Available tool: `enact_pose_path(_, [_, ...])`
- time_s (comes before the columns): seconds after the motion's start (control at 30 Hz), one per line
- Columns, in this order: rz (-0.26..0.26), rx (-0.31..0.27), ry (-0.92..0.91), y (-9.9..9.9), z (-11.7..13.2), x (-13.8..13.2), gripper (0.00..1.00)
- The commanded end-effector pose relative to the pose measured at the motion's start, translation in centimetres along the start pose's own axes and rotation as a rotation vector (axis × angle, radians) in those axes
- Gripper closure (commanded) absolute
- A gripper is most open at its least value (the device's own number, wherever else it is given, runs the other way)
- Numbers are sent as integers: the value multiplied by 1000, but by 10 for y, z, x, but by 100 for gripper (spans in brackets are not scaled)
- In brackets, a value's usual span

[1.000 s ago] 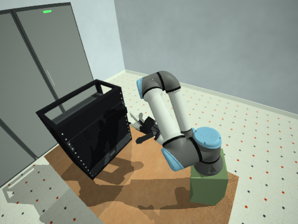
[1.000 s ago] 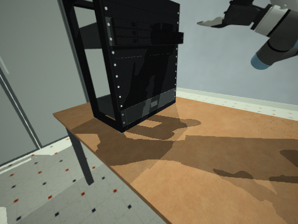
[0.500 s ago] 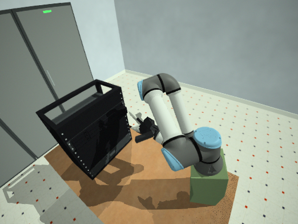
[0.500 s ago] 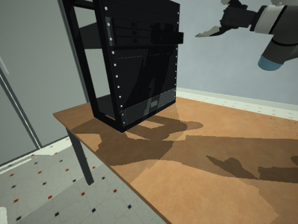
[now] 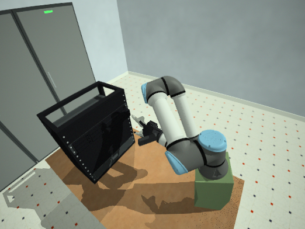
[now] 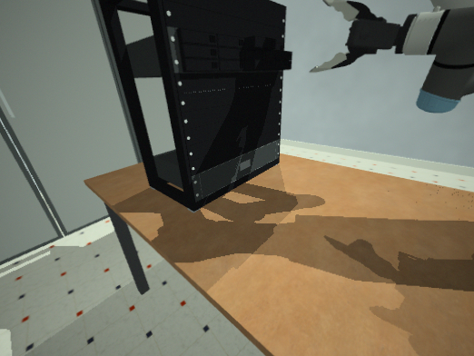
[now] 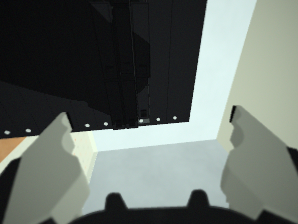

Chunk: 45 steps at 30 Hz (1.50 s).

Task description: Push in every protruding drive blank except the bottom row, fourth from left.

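Gripper (image 5: 137, 125) (image 6: 333, 37) (image 7: 150, 110) wide open, apart from rack (image 5: 97, 122) (image 6: 232, 113) (image 7: 172, 65), out in front of its face. Protruding drive blank (image 6: 283, 60) at rack's right end, bottom row; likely reach runs rackward, fingers clear of it.

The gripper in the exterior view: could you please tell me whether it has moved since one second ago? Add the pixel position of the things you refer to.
Yes: the gripper (image 5: 137, 125) (image 6: 321, 37) (image 7: 150, 110) has come lower in the exterior view, judged against the rack's top right corner (image 6: 284, 8).
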<state>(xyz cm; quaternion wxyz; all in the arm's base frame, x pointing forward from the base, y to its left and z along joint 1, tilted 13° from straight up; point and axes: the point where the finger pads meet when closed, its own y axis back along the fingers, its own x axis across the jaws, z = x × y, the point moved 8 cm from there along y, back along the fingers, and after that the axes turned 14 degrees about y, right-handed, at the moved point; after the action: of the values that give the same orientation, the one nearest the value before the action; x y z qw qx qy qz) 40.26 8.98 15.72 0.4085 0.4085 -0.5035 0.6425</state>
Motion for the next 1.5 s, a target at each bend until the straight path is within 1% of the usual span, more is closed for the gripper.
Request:
enact_pose_path(0.0, [-30, 5, -3, -2, 1, -7, 0])
enact_pose_path(0.1, [-47, 8, -5, -3, 1, -10, 0])
enact_pose_path(0.17, [-47, 8, -5, -3, 1, -10, 0])
enact_pose_path(0.4, [-76, 15, -9, -4, 1, -17, 0])
enact_pose_path(0.67, [-95, 19, -12, -5, 2, -22, 0])
enact_pose_path(1.47, [-106, 22, -14, -5, 2, -24, 0])
